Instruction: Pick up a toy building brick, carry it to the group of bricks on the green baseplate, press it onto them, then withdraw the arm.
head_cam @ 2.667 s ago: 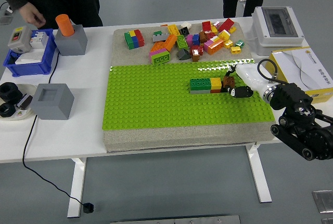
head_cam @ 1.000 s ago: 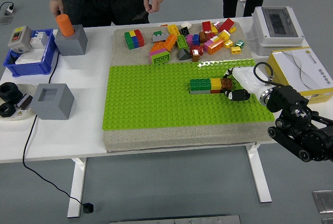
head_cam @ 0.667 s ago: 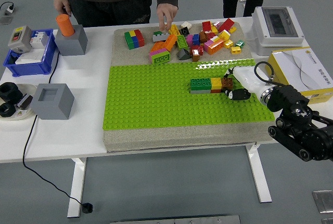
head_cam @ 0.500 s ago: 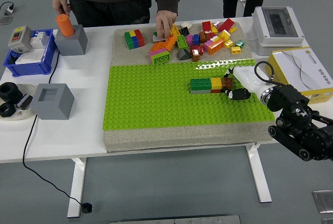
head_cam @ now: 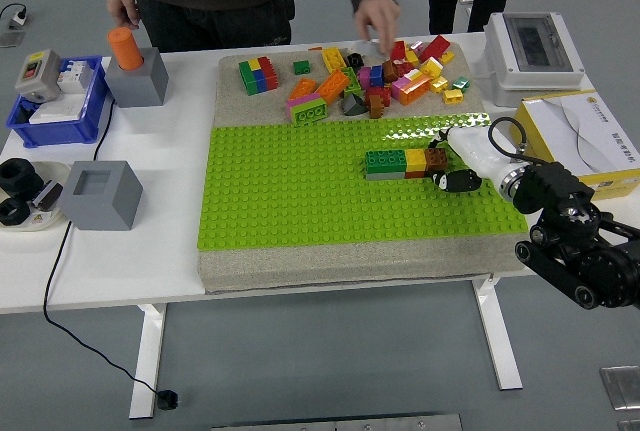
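Brick setup on the worktop (head_cam: 150, 251)

Short row of joined toy bricks (head_cam: 405, 163) sits right of centre on the studded green plastic baseplate (head_cam: 300, 201); loose multicoloured brick pile (head_cam: 350, 76) behind it.

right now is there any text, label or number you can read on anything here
Nothing reads clearly.
Yellow and white box: a small round logo and a line of print, too small to read.
Grey switch box in the blue bin: coloured buttons, no legible marking.
White electrical enclosure: no readable text.
Bricks and green baseplate: no print.

Studded green baseplate (head_cam: 300, 191) — green, yellow, brown brick row (head_cam: 405, 163).
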Robot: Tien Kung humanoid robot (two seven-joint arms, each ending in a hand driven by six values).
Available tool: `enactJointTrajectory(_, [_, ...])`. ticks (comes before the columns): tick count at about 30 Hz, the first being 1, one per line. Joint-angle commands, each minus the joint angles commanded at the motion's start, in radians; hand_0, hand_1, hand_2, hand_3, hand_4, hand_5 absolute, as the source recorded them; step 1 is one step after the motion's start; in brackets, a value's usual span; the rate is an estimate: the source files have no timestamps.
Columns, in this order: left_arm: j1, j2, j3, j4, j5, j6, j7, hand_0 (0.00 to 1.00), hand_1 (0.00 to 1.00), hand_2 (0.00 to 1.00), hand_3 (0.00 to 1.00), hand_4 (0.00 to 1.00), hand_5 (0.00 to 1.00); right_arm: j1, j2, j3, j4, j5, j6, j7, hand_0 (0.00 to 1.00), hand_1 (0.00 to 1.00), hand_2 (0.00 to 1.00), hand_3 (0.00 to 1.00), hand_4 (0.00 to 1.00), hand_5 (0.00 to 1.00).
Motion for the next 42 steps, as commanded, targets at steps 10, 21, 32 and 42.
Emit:
enactJointTrajectory(10, [0.001, 0.0, -0.005, 0.0, 0.005, -0.001, -0.002, 0.777, 0.78, 0.726, 0.447, 0.998, 0.848, 0.001, 0.0, 0.0, 0.001, 0.0, 0.002, 0.0, 0.7, 0.735, 0.814, 0.696, 0.701, 0.314])
enactJointTrajectory(21, [0.001, 0.0, -0.01, 0.0, 0.008, -0.002, -0.002, 0.778, 0.78, 0.727, 0.448, 0.998, 0.85, 0.003, -0.001, 0.002, 0.006, 0.005, 0.001, 0.002, 0.701, 0.736, 0.818, 0.757, 0.734, 0.31])
enactJointTrajectory(32, [0.005, -0.001, -0.009, 0.0, 0.006, -0.002, -0.001, 0.778, 0.781, 0.728, 0.448, 0.998, 0.853, 0.002, -0.002, 0.003, 0.01, 0.006, 0.002, 0.003, 0.703, 0.737, 0.819, 0.818, 0.768, 0.319])
enactJointTrajectory(42, [0.011, -0.004, -0.01, 0.0, 0.0, 0.0, -0.002, 0.778, 0.781, 0.728, 0.448, 0.998, 0.855, -0.005, -0.026, 0.027, 0.083, 0.002, 0.009, 0.002, 0.704, 0.738, 0.828, 0.844, 0.937, 0.476])
